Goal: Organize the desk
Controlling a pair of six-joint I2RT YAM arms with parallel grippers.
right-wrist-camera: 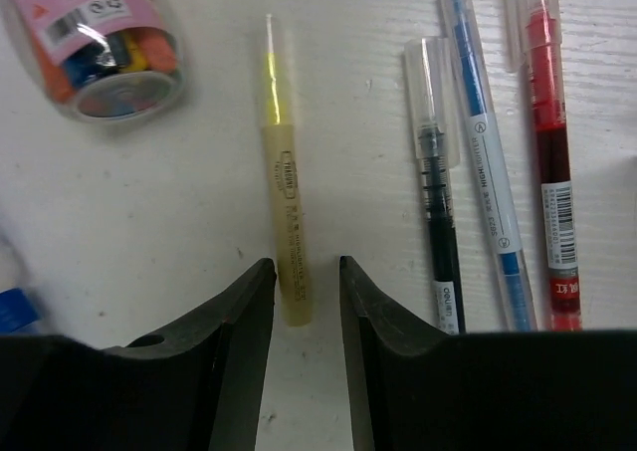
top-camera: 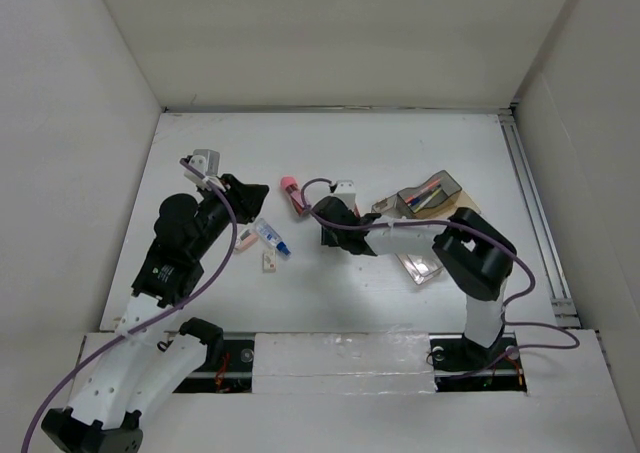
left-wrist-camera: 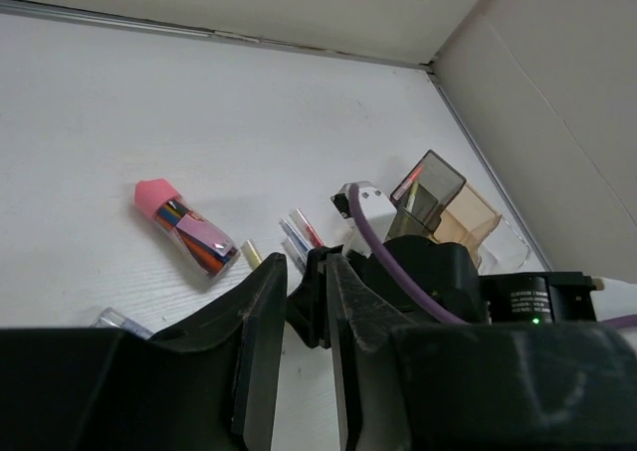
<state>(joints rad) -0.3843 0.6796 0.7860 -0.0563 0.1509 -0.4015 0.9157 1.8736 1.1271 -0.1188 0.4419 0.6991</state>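
We see the right claw [right-wrist-camera: 304, 272] set narrowly apart and astride the lower end of the yellow pen [right-wrist-camera: 284, 202], not yet pinching it. We judge this as lining up a grasp. The black pen [right-wrist-camera: 438, 232], blue pen [right-wrist-camera: 485, 172] and red pen [right-wrist-camera: 549, 152] lie side by side at the right of the frame, and a pink-capped tube [right-wrist-camera: 105, 43] sits upper left. The left claw [left-wrist-camera: 307, 272] hovers narrowly parted and empty, clear of the work. The white surface [top-camera: 400, 143] fills the middle of the top view, with the clear tray [top-camera: 432, 195] toward its right.
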